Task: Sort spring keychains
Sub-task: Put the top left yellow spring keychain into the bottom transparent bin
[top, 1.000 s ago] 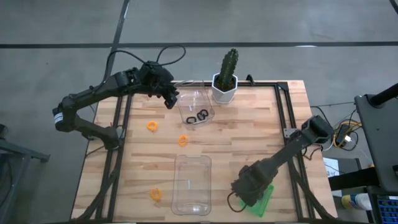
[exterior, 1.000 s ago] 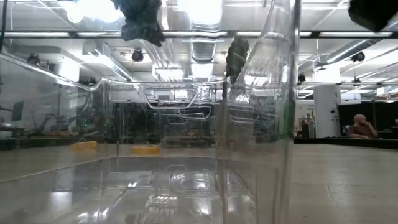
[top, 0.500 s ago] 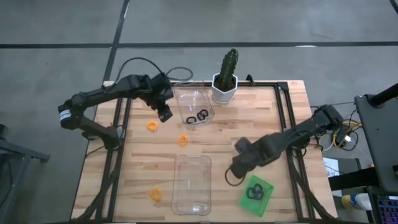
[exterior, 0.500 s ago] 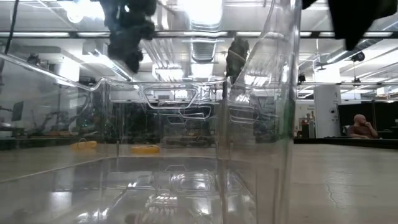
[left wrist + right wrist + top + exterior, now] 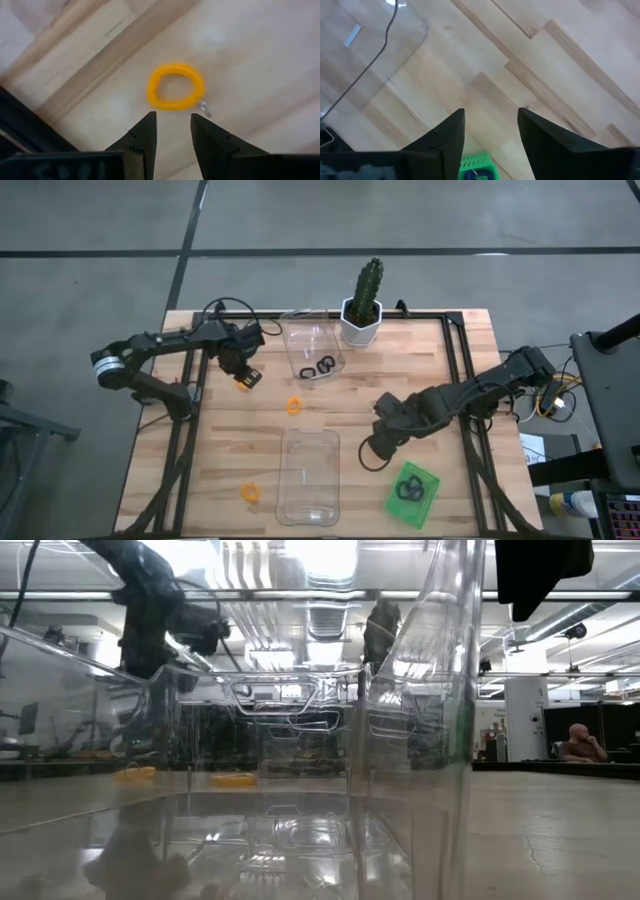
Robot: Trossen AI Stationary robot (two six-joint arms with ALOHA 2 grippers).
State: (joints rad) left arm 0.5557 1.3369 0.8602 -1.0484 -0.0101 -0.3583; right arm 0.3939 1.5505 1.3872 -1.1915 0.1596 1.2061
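My left gripper (image 5: 173, 125) is open and points down over an orange spring keychain (image 5: 175, 93) lying flat on the wood near the table's left side (image 5: 245, 380); its fingers stand just short of the ring. My right gripper (image 5: 490, 130) is open and empty, hovering between the near clear tray (image 5: 308, 475) and the green tray (image 5: 412, 493). Two more orange keychains lie on the table (image 5: 293, 405) (image 5: 250, 492). Black keychains lie in the far clear tray (image 5: 318, 367), and two lie in the green tray (image 5: 410, 488).
A potted cactus (image 5: 362, 305) stands at the far edge beside the far clear tray (image 5: 312, 345). The near clear tray's walls fill the low view (image 5: 400, 740). An orange keychain lies between the two clear trays, and bare wood lies to the table's right.
My left gripper has moved from beside the far clear tray toward the table's left and near side and has come down over the orange keychain. My right gripper has drawn away from the green tray toward the table's middle, leaving two black keychains lying in it.
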